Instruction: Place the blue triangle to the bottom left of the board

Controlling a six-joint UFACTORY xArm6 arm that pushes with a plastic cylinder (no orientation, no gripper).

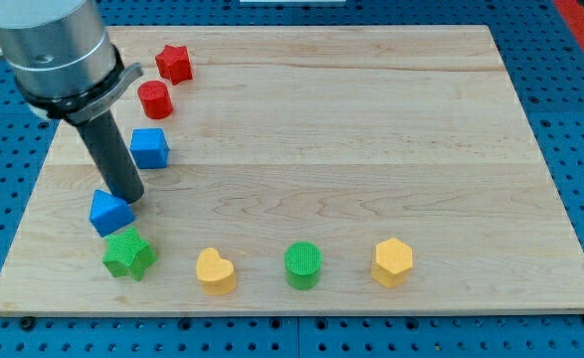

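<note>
At the view's left side of the board, my tip stood touching the upper right edge of the blue triangle. Being a plain rod, it had no claw to spread or press together; it only leaned on the block. The blue triangle lay near the board's left edge, somewhat above the bottom corner. Just below it, nearly touching, sat the green star. Above my tip were the blue cube, the red cylinder and the red star. Along the bottom ran the yellow heart, the green cylinder and the yellow hexagon. The wooden board was bare elsewhere.

I judged the push to be in its closing stretch. The next move called for a short shove down and leftward, steering clear of the green star.
</note>
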